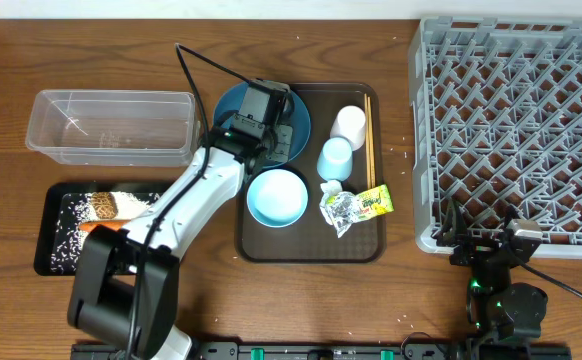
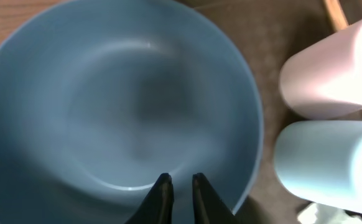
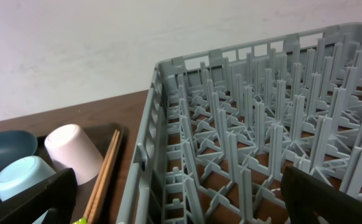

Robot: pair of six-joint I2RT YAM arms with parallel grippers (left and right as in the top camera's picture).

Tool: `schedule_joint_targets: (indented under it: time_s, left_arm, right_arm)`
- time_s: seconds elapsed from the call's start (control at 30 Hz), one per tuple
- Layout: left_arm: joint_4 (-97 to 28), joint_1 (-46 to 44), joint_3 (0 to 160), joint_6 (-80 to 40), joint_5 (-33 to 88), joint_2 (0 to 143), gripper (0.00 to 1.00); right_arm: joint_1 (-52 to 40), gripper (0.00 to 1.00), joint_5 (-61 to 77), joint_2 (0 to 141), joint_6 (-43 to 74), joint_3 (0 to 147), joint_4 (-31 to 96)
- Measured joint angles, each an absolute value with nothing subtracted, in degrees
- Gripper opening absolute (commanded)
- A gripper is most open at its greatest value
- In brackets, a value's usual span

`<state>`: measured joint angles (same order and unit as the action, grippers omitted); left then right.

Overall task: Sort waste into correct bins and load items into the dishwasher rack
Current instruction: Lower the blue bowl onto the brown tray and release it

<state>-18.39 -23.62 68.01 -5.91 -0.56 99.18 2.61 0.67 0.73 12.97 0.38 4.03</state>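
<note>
Wooden table [image 1: 401,300] carries a brown tray [image 1: 306,245] at its middle. In the brown tray's far left corner sits the dish [image 1: 296,120], and the bowl [image 1: 277,196] sits at its near left. 2 cups stand mid-tray, the whitish cup [image 1: 349,125] behind the blue cup [image 1: 335,158]. Chopsticks [image 1: 369,140] lie along the right edge, and the wrapper [image 1: 356,208] is at the near right.

The left gripper [image 2: 180,182] hangs low over the dish, its fingers [image 2: 162,190] almost together with nothing visible between them.

Left of the brown tray, the tub [image 1: 111,127] lies on the far side. The black tray [image 1: 56,262] lies on the near side and holds rice [image 1: 71,225], the lump [image 1: 106,207] and the carrot [image 1: 96,227].

Right of the brown tray stands the rack [image 1: 516,130]. The right gripper [image 3: 178,186] sits by its near edge, spread wide and holding nothing.
</note>
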Motion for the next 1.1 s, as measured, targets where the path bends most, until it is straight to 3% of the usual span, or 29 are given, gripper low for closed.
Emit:
schedule_joint_targets:
  time_s: [0.37, 1.1]
  left_arm:
    - [-10.04, -23.68, 68.01, -5.5, -0.86, 105.51, 0.06]
    - [-7.4, -25.61, 68.01, -6.72, 5.69, 110.28, 0.06]
  right_arm:
    - [2.61, 0.99, 0.69, 0.73, 12.97, 0.38, 4.03]
    - [2.61, 0.99, 0.67, 0.73, 12.97, 0.38, 4.03]
